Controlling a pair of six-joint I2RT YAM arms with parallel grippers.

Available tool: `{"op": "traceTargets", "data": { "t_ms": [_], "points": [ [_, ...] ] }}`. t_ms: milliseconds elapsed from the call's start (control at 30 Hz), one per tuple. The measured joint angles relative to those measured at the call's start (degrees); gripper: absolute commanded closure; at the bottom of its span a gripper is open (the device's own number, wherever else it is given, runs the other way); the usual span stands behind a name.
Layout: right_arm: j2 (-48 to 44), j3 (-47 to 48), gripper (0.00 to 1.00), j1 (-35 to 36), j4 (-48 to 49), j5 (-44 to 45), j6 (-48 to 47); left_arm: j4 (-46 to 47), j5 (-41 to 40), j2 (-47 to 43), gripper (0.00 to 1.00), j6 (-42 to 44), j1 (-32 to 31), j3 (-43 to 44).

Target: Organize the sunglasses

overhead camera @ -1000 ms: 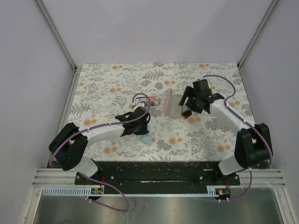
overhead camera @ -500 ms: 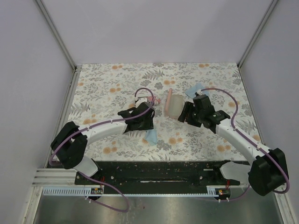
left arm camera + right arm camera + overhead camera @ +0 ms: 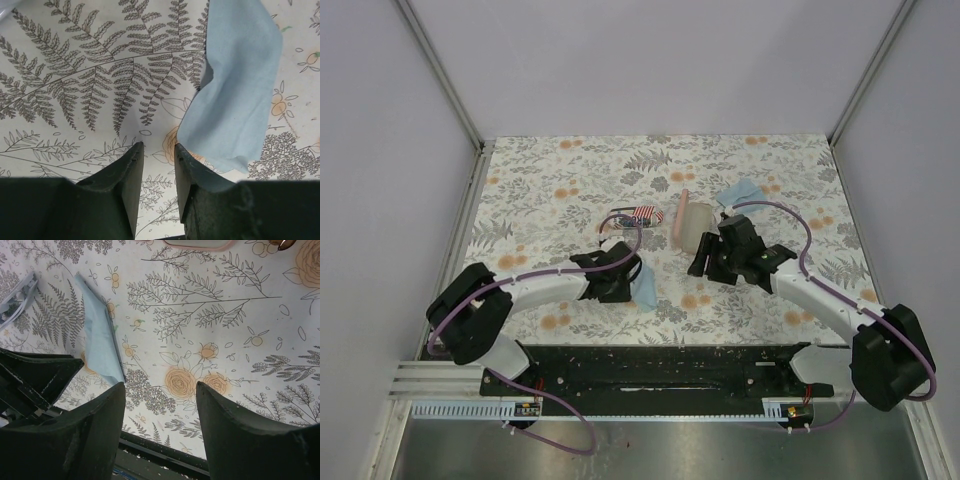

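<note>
A sliver of the reddish-brown sunglasses (image 3: 287,244) shows at the top edge of the right wrist view; in the top view my right arm hides them. Pale thin bars (image 3: 17,296) at the left edge look like the silvery-framed pair, mostly cut off. My left gripper (image 3: 157,146) (image 3: 625,278) hovers low over the tablecloth, jaws a little apart with nothing between them. A blue cloth (image 3: 235,95) (image 3: 645,288) lies flat beside its right finger. My right gripper (image 3: 160,385) (image 3: 703,262) is open over bare floral cloth, just in front of the pink case (image 3: 681,218).
An American-flag case (image 3: 645,213) sits behind my left gripper. A second blue cloth (image 3: 738,192) lies at the back right. The pink case's rim (image 3: 200,244) shows at the top of the right wrist view. The black base rail (image 3: 650,365) runs along the near edge.
My left gripper opened and let go of the blue cloth, which now lies on the table. My right arm swung from beside the pink case toward the near middle, uncovering the rear blue cloth.
</note>
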Motion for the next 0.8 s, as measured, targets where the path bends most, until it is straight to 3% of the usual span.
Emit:
{"op": "traceTargets", "data": {
  "t_ms": [300, 500, 800],
  "points": [
    [1.1, 0.1, 0.34, 1.0, 0.8, -0.9, 0.0, 3.3, 0.0, 3.1, 0.71, -0.1, -0.4, 1.7],
    [1.1, 0.1, 0.34, 1.0, 0.8, -0.9, 0.3, 5.2, 0.1, 5.1, 1.0, 0.3, -1.6, 3.0],
    [1.0, 0.0, 0.34, 1.1, 0.8, -1.2, 0.4, 5.1, -0.8, 5.6, 1.0, -0.3, -2.1, 3.6]
  ]
}}
